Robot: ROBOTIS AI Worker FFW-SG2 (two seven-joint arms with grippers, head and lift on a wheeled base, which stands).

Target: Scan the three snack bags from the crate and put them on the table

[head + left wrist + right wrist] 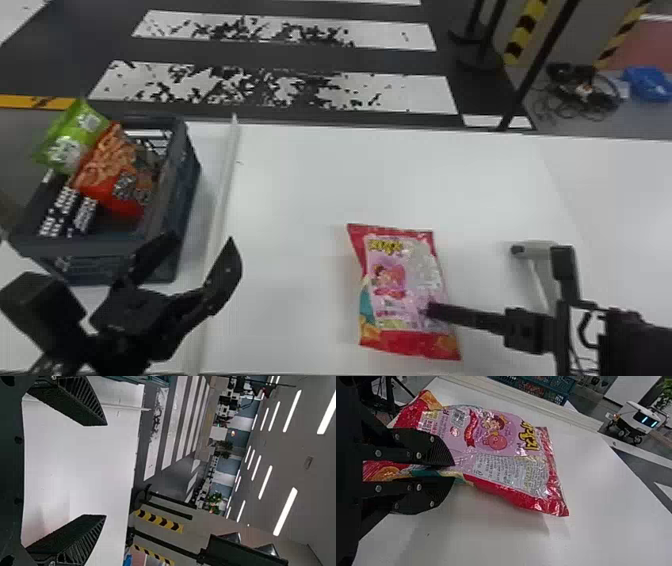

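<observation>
The left end effector (201, 241) is held with fingers spread — the right end effector (430, 310) is pointed inward, fingers clamped.

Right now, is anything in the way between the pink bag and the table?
Nothing I can see. The right end effector grips the pink bag over the white table, and the scanner is off to the right, not underneath.

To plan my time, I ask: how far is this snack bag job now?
Already out of the crate: the pink bag, in hand in the right gripper; scanned or not, I cannot tell. Remaining: the green bag and the orange bag, both in the crate.
</observation>
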